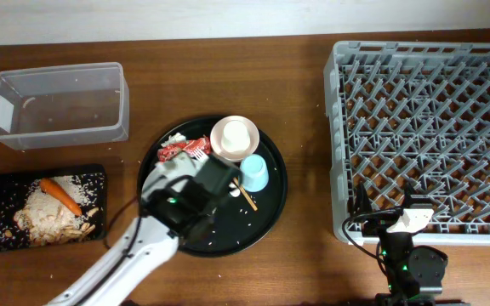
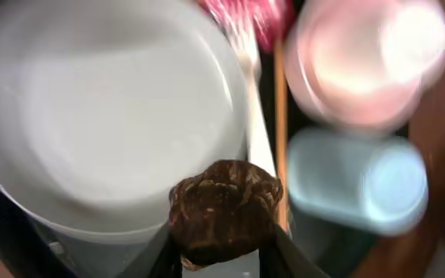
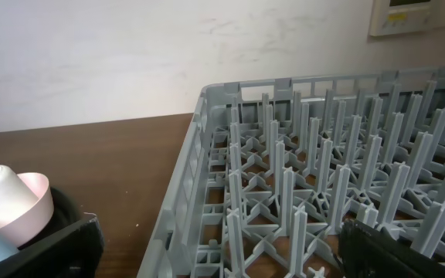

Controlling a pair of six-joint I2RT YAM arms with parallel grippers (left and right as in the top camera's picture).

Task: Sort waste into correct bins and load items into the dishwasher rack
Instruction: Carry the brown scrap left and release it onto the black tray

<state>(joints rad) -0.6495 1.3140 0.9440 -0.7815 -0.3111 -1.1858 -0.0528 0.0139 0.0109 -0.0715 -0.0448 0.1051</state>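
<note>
Over white plate (image 2: 107,116), left gripper (image 2: 224,251) pinches brown food scrap (image 2: 222,205); right gripper (image 3: 226,253) fingers spread apart beside grey rack (image 3: 284,154).

Carrot (image 1: 60,195) apparently atop rice (image 1: 45,217), tub (image 1: 58,106) behind, rack (image 1: 428,140) right.

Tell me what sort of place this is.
Probably a test bench staged as a dish-clearing station: a grey dishwasher rack on a wooden table, a round black tray of used dishes, and a shallow black tray holding rice scraps.
</note>
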